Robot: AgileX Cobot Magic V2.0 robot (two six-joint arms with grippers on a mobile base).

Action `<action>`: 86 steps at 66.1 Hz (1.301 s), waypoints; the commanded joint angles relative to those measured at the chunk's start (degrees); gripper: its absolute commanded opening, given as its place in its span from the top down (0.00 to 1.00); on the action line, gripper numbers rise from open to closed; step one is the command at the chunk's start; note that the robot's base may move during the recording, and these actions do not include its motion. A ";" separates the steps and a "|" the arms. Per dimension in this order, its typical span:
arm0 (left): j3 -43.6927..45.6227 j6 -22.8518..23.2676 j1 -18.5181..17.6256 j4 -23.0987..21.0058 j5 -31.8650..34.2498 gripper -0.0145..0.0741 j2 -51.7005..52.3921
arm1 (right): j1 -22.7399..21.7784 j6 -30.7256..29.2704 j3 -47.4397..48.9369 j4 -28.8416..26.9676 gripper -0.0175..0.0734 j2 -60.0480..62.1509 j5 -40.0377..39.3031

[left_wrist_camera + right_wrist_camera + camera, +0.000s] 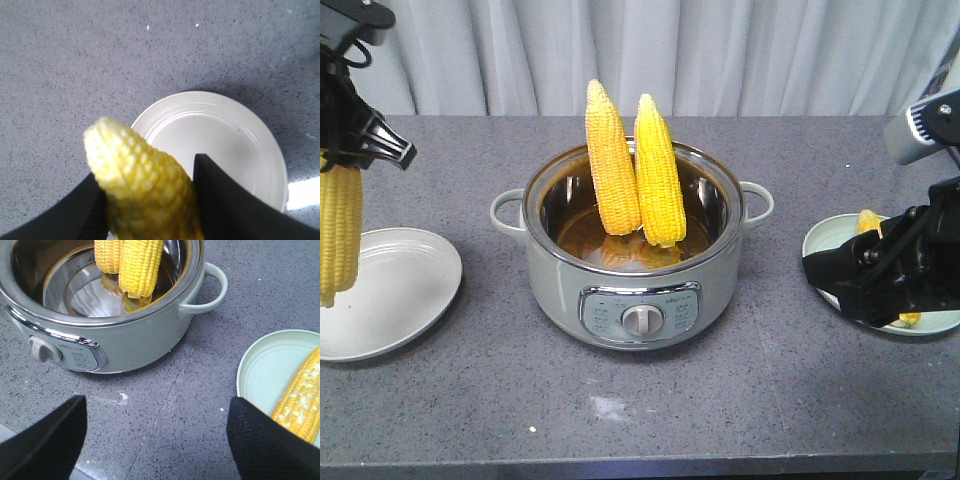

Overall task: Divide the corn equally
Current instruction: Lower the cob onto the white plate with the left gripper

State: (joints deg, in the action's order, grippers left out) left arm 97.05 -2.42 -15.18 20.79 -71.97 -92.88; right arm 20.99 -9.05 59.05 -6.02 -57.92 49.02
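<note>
Left wrist view: corn cob [145, 195] between left fingers [235, 210]

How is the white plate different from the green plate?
The white plate is bare; the green plate has a corn cob lying on it. The white plate sits left of the cooker, the green plate right. The left gripper holds another cob near the white plate. Both are round.

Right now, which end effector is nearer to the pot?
Right. The right end effector sits open, low by the green plate beside the pot; the left end effector holds a corn cob above the white plate, farther off.
</note>
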 commanded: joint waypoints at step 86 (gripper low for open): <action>1.71 1.82 4.62 0.10 3.82 0.21 -15.50 | 0.08 -0.56 1.47 -0.02 0.19 0.85 -3.04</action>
State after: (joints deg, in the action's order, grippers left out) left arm 97.05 -1.54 -10.57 20.07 -69.82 -111.47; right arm 20.99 -9.05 59.05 -6.02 -57.92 49.02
